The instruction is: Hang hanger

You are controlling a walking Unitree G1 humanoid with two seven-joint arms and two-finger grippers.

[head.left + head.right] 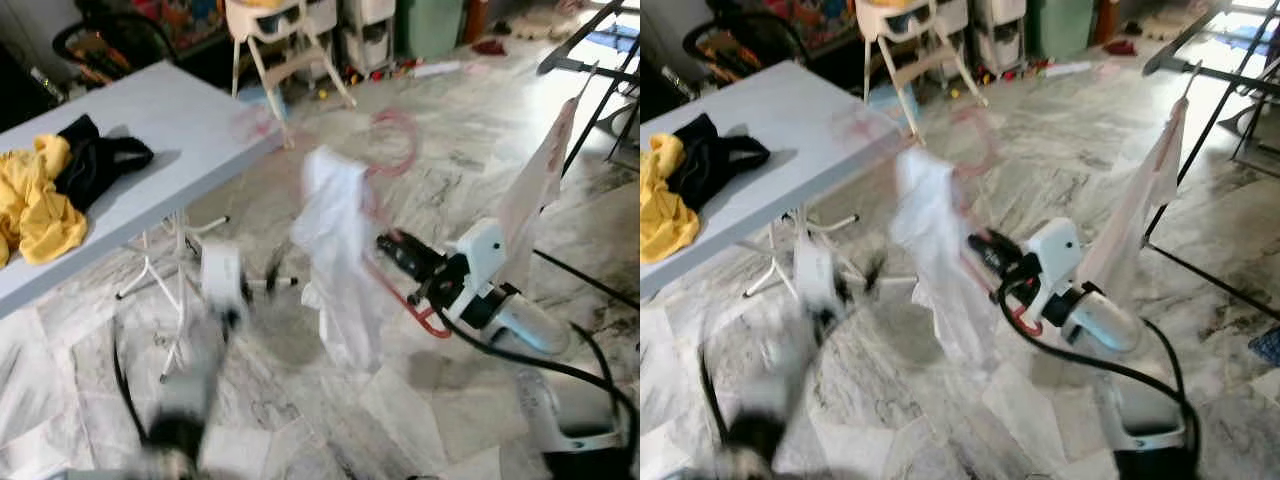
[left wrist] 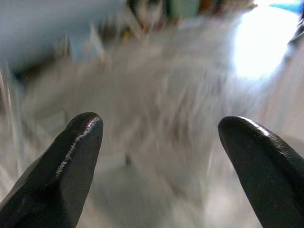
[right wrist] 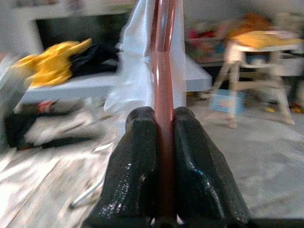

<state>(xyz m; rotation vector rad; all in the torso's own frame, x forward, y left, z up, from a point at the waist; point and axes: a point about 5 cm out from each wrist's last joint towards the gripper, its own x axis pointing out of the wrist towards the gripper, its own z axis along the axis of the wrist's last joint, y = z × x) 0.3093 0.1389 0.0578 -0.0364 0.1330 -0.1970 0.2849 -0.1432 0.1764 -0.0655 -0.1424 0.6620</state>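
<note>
A red plastic hanger (image 1: 395, 160) with a white garment (image 1: 338, 260) draped on it is held in mid-air above the marble floor (image 1: 450, 140), between the desk and a drying rack. The right gripper (image 3: 160, 128) has its jaws closed on the hanger's red bar, which runs straight up between the two black fingers (image 3: 135, 161) in the right wrist view. In the head views the hanger's hook and upper loop are blurred, and the white garment hangs down in front of the right arm.

The left gripper (image 2: 161, 142) is low and to the left of the garment, over the floor. Its jaws are spread wide with nothing between them. The left arm is heavily blurred in the head views.

To the left stands a pale blue desk (image 1: 170, 120) with white legs. On it lie a yellow cloth (image 1: 35, 205) and a black cloth (image 1: 95, 155), touching each other.

To the right, a black drying rack (image 1: 600, 90) carries a pale cloth (image 1: 545, 175) hanging from its rail. A black cable (image 1: 560, 370) runs along the right arm.

In the background stand a cream highchair (image 1: 285, 40) and scattered household items, too blurred to identify.
</note>
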